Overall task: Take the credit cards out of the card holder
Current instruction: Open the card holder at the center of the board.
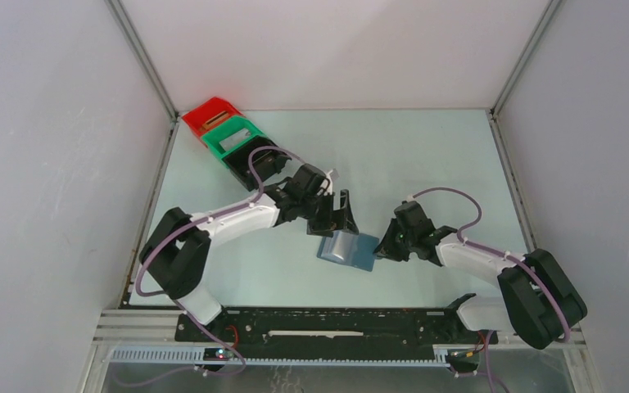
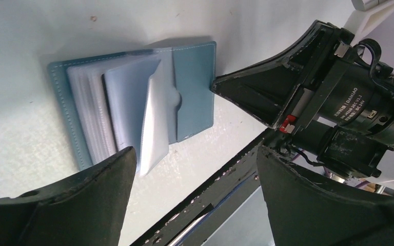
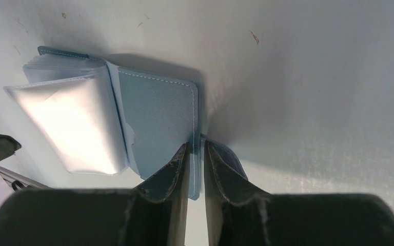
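Observation:
The blue card holder lies open on the table between the two arms. Its clear plastic sleeves fan upward from the spine, and one pale sleeve glares white. I cannot tell the credit cards apart among the sleeves. My right gripper is shut on the edge of the holder's blue cover, which runs between its fingers. My left gripper hovers well above the holder, open, with nothing between its fingers. From above, the left gripper sits over the holder's left part and the right gripper at its right edge.
Red, green and black bins stand in a row at the back left. White walls close in the table on three sides. The black base rail runs along the near edge. The right arm's finger reaches into the left wrist view.

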Robot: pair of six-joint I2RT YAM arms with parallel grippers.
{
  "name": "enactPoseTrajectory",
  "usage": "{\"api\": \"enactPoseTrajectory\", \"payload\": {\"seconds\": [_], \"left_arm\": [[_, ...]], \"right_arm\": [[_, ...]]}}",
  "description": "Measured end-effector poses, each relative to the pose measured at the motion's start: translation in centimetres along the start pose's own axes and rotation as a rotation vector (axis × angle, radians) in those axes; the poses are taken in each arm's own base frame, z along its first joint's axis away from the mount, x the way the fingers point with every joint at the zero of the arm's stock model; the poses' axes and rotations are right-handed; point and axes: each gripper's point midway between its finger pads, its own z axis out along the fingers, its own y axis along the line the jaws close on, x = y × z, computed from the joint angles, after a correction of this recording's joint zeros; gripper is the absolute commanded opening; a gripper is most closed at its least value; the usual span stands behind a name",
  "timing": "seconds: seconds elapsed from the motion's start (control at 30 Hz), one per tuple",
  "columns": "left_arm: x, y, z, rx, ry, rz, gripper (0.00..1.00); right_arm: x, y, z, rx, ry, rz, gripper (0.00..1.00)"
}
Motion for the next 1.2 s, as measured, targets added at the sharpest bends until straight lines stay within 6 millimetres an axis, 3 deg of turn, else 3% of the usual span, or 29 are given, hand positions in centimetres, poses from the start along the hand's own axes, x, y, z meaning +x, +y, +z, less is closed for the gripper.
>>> {"api": "enactPoseTrajectory", "payload": {"seconds": [0.37,0.57,0.9,1.2], "left_arm": [[0.7,-0.3,2.7,0.012,0.069,-0.008,0.9],[0.5,-0.2,2.7,0.001,0.06,-0.004,0.95],[0.2,2.0,2.4,-0.118,0.016,0.003,0.94],[0.4,0.8,2.5,-0.065,0.033,0.012,0.94]], "right_arm": [[0.0,0.0,0.1,-0.023,0.001,0.023,0.23],[-0.1,-0.1,0.0,-0.03,-0.008,0.027,0.23],[-0.1,-0.2,-0.1,-0.032,-0.011,0.029,0.23],[-0.1,-0.3,-0.2,-0.032,-0.013,0.03,0.23]]}}
